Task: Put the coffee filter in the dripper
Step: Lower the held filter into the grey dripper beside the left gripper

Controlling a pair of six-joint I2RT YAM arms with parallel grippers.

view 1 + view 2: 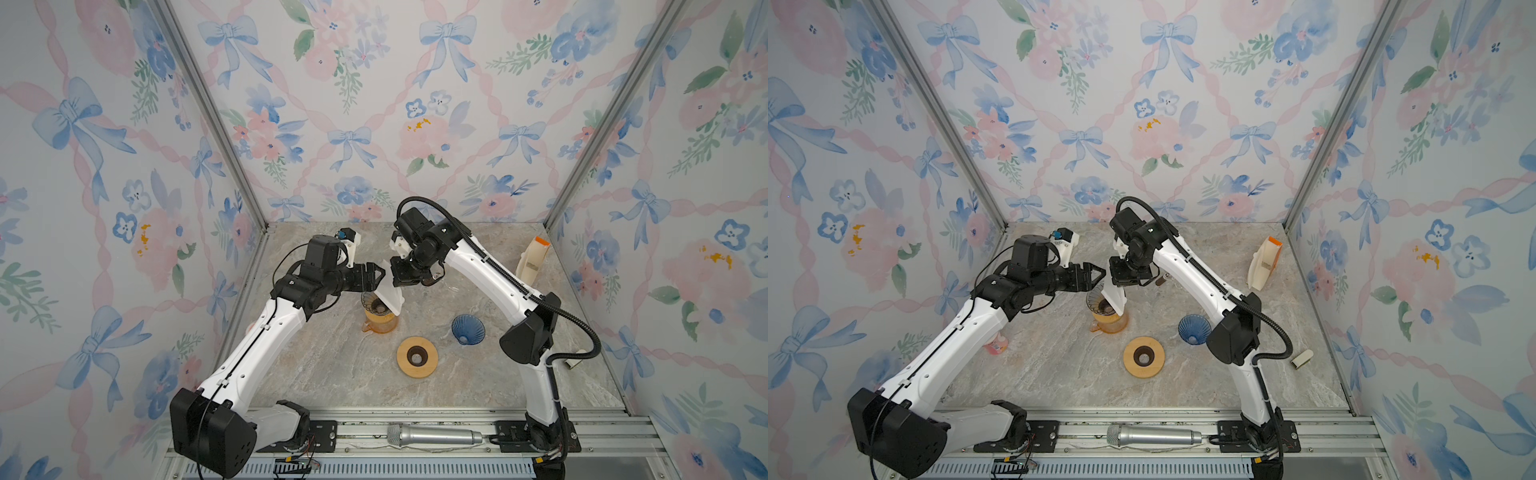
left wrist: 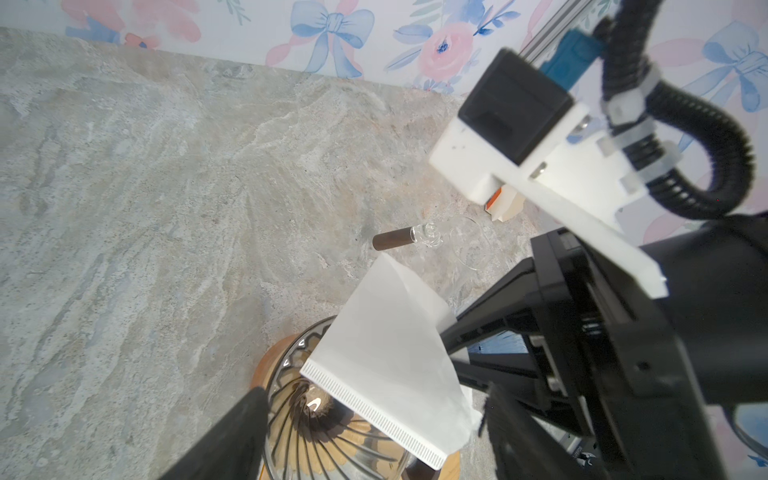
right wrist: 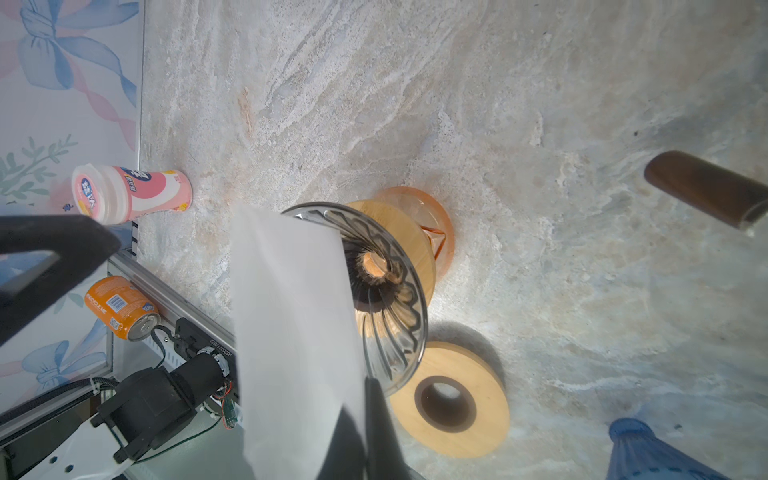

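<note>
The white paper coffee filter hangs flat and folded over the dripper, with my right gripper shut on its upper edge. The dripper is clear ribbed glass with a wooden collar and stands on an orange glass server. The filter's seamed lower edge hangs over the dripper's mouth. My left gripper is open beside the filter, one finger on each side of the dripper's mouth. The filter covers part of the dripper.
A loose wooden ring lies in front of the server, and a blue ribbed cone lies to the right of the server. A cream filter holder stands back right. A brown-handled glass scoop lies behind. A pink bottle sits by the left wall.
</note>
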